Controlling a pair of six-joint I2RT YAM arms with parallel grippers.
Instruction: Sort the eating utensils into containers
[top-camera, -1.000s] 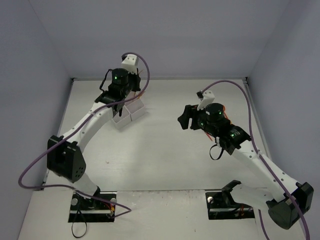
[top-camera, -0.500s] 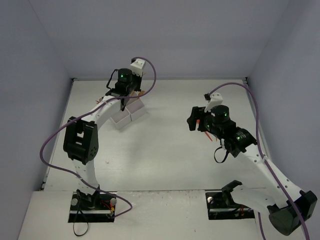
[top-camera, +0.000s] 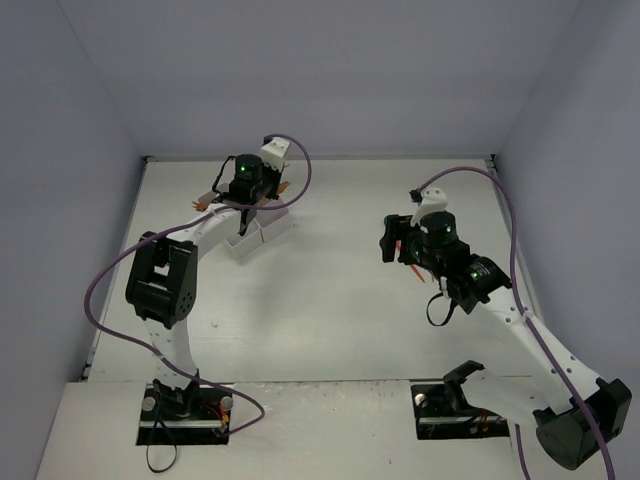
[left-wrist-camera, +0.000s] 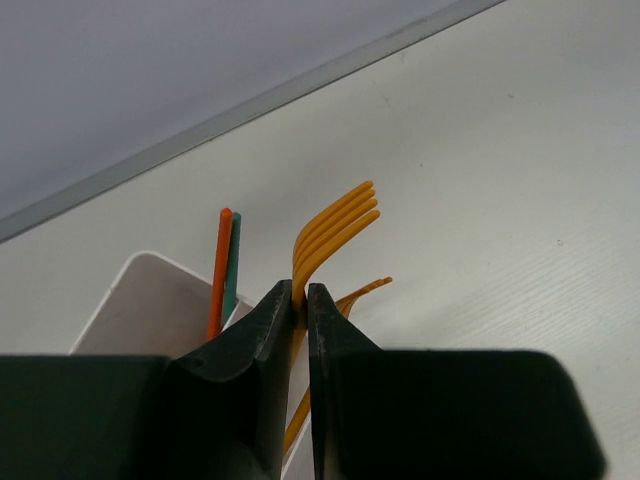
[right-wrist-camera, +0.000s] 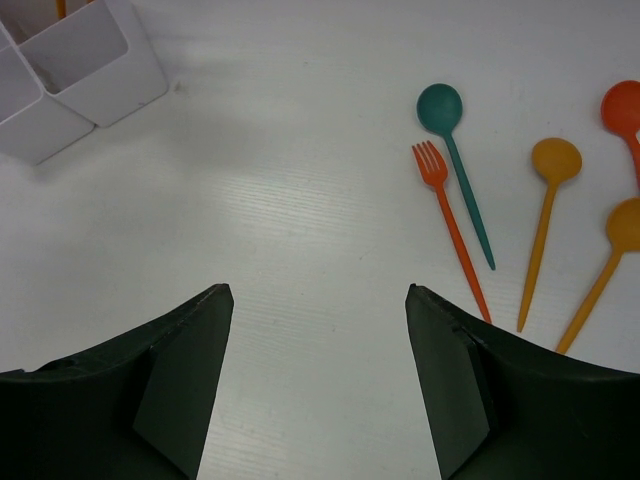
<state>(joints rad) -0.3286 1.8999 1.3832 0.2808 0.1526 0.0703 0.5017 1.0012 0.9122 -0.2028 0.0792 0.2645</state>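
"Top external view first: where are the edges?" asks Mira.

"The table (top-camera: 330, 310) is boxed in by walls (top-camera: 70, 150) on the left, back and right. The tray (top-camera: 268, 228) sits near the back-left corner, with the left arm reaching over it. Between the tray and the right arm lies a broad bare stretch of table."

"And the left gripper (left-wrist-camera: 299, 296)?"

"Pinched narrow on an orange fork (left-wrist-camera: 335, 222). The tines stick out past the fingertips and curve upward; the handle runs down between the fingers. Just to the left, a red handle (left-wrist-camera: 221, 270) and a teal handle (left-wrist-camera: 232, 262) stand side by side in a tray compartment. The tip of a second orange utensil (left-wrist-camera: 362, 292) shows just right of the jaws. I cannot tell whether the fork's lower end sits in a compartment."

"The right gripper (right-wrist-camera: 317, 300)?"

"Jaws wide, nothing between them, bare table underneath. Ahead and to the right lie a teal spoon (right-wrist-camera: 455, 150) and a red-orange fork (right-wrist-camera: 450, 225) close together, an orange spoon (right-wrist-camera: 545, 220), another orange spoon (right-wrist-camera: 610, 260) and a red spoon (right-wrist-camera: 625, 108) at the frame's edge. All lie flat and apart from the jaws. The tray's corner is at that view's top left, well apart from them."
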